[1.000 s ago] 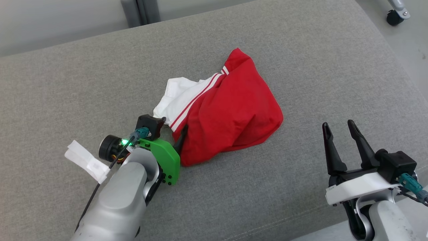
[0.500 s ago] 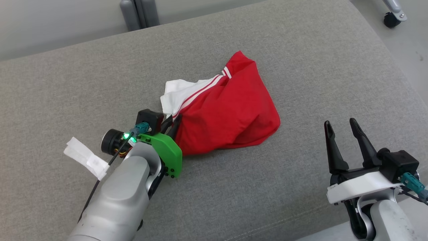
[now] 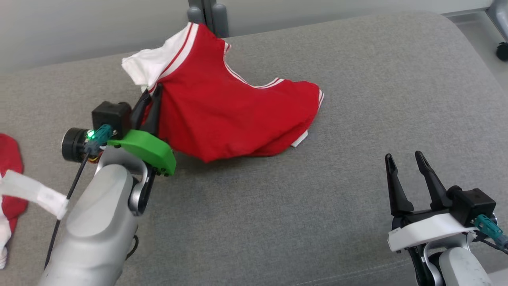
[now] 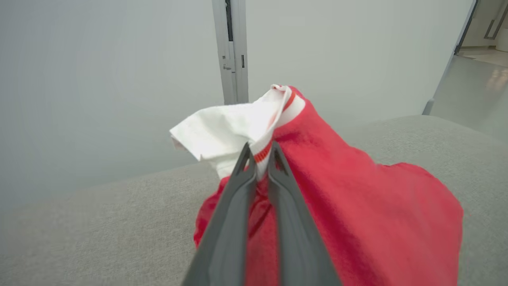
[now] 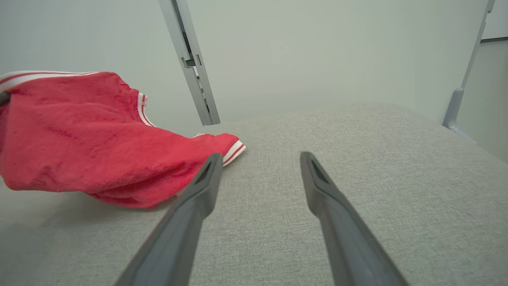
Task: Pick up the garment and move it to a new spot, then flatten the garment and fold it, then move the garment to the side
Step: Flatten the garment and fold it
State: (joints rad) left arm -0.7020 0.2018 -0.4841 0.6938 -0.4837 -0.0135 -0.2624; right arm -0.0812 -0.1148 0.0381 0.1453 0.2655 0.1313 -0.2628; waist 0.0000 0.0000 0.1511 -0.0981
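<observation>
Currently the limp, light garment (image 3: 222,115) is pinched at its striped seam by closed left jaws; right jaws are parted, empty.

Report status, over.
Left gripper shut on garment, one end lifted, other on cushion. Right gripper open, apart. Another red cloth at far left.

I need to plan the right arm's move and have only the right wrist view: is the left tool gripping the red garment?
Observer: Yes. The left tool is shut on the garment at its striped seam.
Operator: What's past the grip?
Observer: A white sleeve juts out beyond that tool.
Operator: Anything else nearby?
Observer: In the head view, a second red-and-white cloth lies at the robot's far left.
</observation>
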